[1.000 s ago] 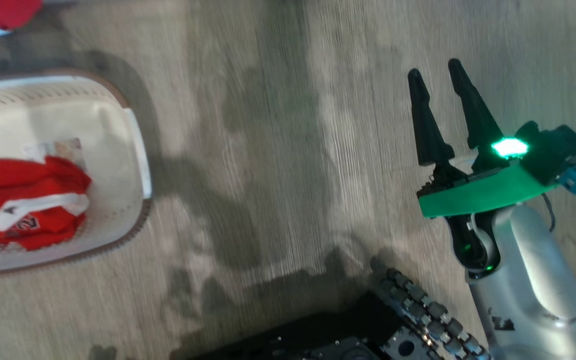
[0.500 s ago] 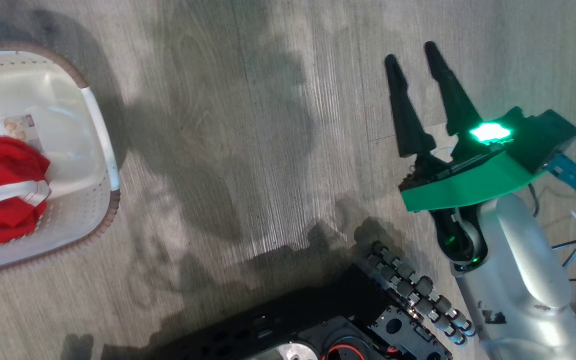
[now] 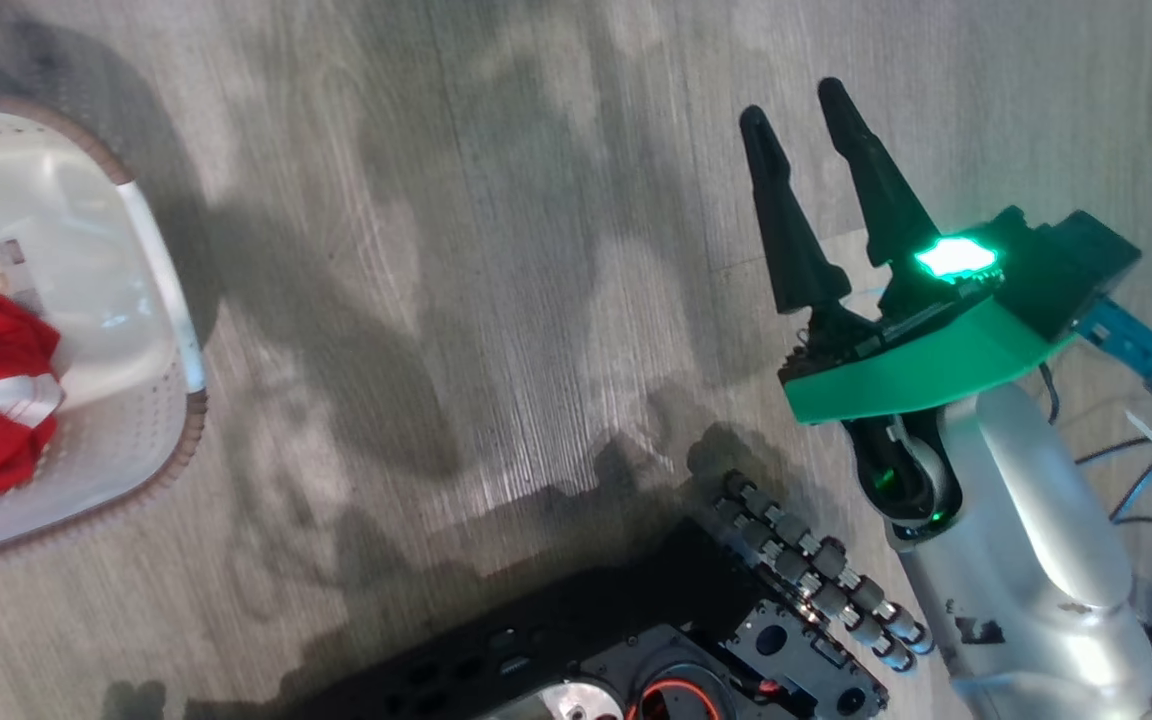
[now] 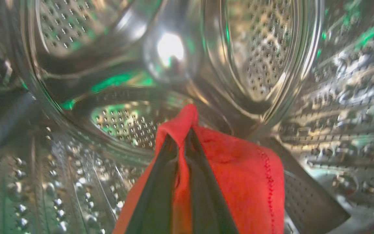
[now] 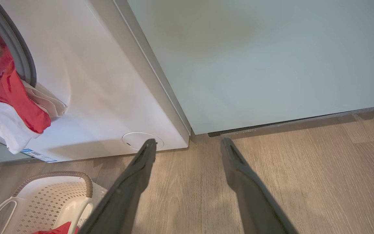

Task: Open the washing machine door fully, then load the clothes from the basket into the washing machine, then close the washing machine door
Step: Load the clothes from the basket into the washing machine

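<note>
Wood floor (image 3: 536, 250) under the idle, spread right gripper (image 3: 792, 102); in the drum (image 4: 265, 58) the left gripper (image 4: 183, 136) pinches a garment (image 4: 245, 175), probably for dropping.

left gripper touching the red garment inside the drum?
Touching. The left wrist view shows the left gripper shut on the red garment, fabric pinched between its two dark fingers, inside the steel drum.
</note>
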{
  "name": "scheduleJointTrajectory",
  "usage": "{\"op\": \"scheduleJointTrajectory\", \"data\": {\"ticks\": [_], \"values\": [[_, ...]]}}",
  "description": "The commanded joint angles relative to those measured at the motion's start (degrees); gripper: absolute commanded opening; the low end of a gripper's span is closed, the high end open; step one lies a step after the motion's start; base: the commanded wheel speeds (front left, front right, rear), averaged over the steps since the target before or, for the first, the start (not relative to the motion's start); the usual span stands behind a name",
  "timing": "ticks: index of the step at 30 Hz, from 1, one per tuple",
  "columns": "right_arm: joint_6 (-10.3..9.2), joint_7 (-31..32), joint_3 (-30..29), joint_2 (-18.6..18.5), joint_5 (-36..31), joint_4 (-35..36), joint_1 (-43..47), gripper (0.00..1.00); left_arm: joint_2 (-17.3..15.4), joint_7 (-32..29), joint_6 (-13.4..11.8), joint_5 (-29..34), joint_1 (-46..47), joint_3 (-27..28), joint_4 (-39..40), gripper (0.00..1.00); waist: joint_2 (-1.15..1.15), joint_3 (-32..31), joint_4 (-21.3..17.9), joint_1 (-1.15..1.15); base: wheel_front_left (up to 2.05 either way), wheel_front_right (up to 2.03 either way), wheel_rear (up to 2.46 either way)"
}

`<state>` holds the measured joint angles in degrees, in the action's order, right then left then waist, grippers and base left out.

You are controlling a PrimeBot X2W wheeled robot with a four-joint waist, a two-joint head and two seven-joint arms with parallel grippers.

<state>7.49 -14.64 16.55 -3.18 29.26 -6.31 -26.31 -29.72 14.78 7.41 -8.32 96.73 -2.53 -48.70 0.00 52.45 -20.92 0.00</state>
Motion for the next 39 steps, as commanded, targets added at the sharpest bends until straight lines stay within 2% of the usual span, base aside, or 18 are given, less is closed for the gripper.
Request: {"op": "scheduleJointTrajectory", "data": {"ticks": [1, 6, 7, 8, 9, 23, 39], "values": [[0.00, -0.36, 1.21, 0.30, 0.51, 1.80, 1.43, 1.00, -2.86, 0.22, 0.02, 1.07, 3.39, -0.66, 0.72, 0.00, 0.00, 0.50, -0.64, 0.00, 0.00, 0.00, 0.00], [0.00, -0.36, 2.13, 0.30, 1.45, 1.64, 0.99, 1.00, -3.43, 0.22, -0.20, 3.75, 7.04, -3.57, -5.50, 0.00, 0.00, 1.73, -1.87, 0.00, 0.00, 0.00, 0.00], [0.00, -0.36, 2.26, 0.30, 1.60, 1.62, 0.81, 1.00, -3.53, 0.22, -0.20, 3.92, 7.66, -3.82, -6.14, 0.20, 0.00, 1.81, -2.07, 0.00, 0.00, 0.00, 0.00], [0.00, -0.36, 2.27, 0.30, 1.79, 1.70, 0.66, 1.00, -3.66, 0.22, -0.27, 4.26, 8.13, -4.18, -6.64, 0.81, 0.00, 1.83, -2.23, 0.00, 0.00, 0.00, 0.00], [0.00, -0.36, 2.26, 0.30, 2.01, 1.80, 0.57, 1.00, -3.73, 0.22, -0.29, 4.44, 8.48, -4.44, -7.21, 1.00, 0.00, 1.79, -2.35, 0.00, 0.00, 0.00, 0.00], [0.00, -0.36, 1.70, 0.30, 2.17, 1.21, -0.33, 1.00, -3.29, 0.22, -0.24, 3.52, 7.74, -5.30, -7.42, 1.00, 0.00, 0.30, -2.17, 0.00, 0.00, 0.00, 0.00], [0.00, -0.36, -2.35, 0.30, -2.84, -0.61, 0.47, 1.00, 0.68, 0.22, 0.01, -1.50, -10.60, -3.66, -0.71, 1.00, 0.00, -10.30, 2.87, 0.00, 0.00, 0.00, 0.00]]}}
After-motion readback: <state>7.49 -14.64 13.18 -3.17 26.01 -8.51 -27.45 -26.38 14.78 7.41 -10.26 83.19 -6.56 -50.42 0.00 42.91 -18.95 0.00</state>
